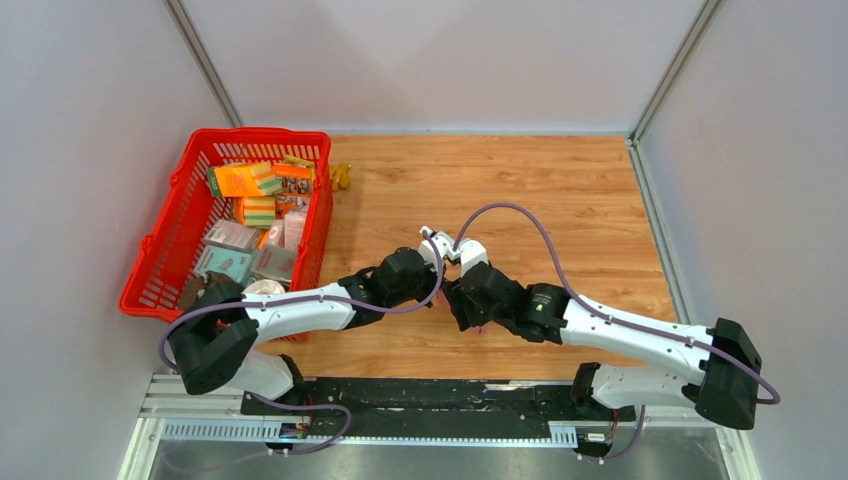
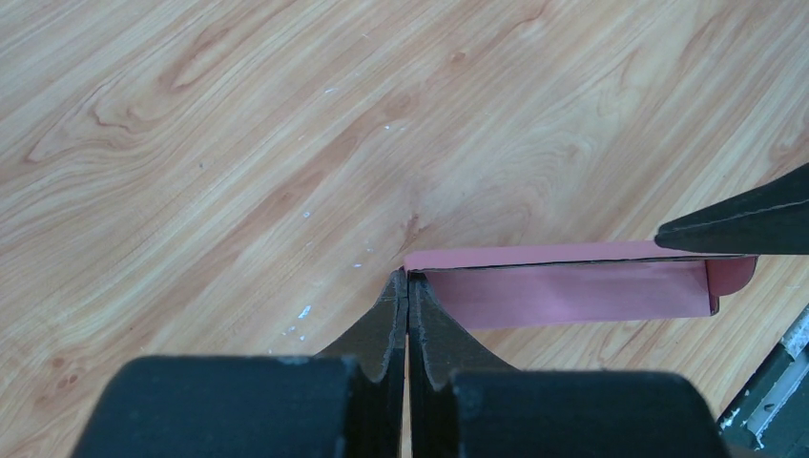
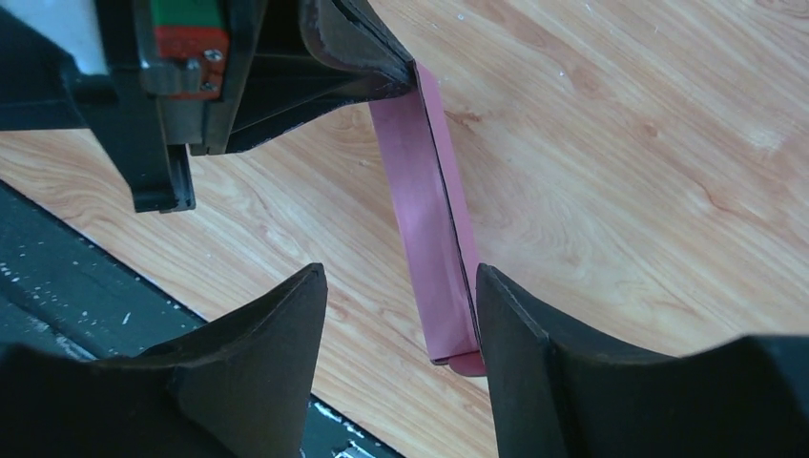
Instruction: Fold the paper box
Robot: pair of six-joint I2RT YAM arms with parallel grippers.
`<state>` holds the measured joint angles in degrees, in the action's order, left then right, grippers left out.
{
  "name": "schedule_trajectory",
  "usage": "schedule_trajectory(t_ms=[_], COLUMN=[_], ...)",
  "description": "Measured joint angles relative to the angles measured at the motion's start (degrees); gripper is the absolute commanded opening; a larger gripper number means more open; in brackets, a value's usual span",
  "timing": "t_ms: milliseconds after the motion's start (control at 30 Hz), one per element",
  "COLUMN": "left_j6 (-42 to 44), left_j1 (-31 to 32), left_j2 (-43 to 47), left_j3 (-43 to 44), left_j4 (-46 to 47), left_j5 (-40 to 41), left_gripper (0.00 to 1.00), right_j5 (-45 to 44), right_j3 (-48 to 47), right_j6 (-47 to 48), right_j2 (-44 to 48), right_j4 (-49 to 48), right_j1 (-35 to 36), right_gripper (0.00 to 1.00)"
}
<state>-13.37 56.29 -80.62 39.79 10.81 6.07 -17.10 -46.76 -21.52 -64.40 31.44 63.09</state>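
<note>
The paper box [image 2: 572, 281] is a narrow pink folded piece held up above the wooden table; it also shows in the right wrist view [image 3: 429, 210]. My left gripper [image 2: 408, 277] is shut, its tips pinching the box's left end. My right gripper [image 3: 401, 286] is open, with the box's other end between its fingers, close against the right finger [image 3: 534, 353]. In the top view the left gripper [image 1: 437, 290] and right gripper [image 1: 457, 300] meet at the table's middle front, and they hide the box there.
A red plastic basket [image 1: 160, 260] with several printed packages stands at the left. A small yellow object [image 1: 342, 176] lies beside its far corner. The black base rail [image 1: 430, 400] runs along the near table edge, close behind the grippers.
</note>
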Motion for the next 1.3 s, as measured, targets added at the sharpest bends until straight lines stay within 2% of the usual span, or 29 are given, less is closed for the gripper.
schedule_trajectory(t_ms=[400, 800, 1100, 1300], left_j6=[0.0, -0.9, -0.9, -0.8], left_j1=[0.0, -0.1, -0.1, -0.1], left_j2=[0.0, 0.0, 0.0, 0.0], left_j3=[0.0, 0.0, 0.0, -0.1], left_j4=[0.0, 0.0, 0.1, 0.2], left_j5=[-0.2, -0.2, -0.4, -0.7], left_gripper=[0.01, 0.02, 0.02, 0.08], right_j5=[-6.1, -18.9, -31.2, -35.9], right_j3=[1.1, 0.8, -3.3, -5.0], right_j6=[1.4, 1.4, -2.5, -5.3], right_j2=[-3.0, -9.6, -16.9, -19.6], right_j4=[-2.2, -0.2, 6.2, 8.6], right_j1=[2.7, 9.9, 14.5, 15.4], right_gripper=[0.56, 0.56, 0.49, 0.4])
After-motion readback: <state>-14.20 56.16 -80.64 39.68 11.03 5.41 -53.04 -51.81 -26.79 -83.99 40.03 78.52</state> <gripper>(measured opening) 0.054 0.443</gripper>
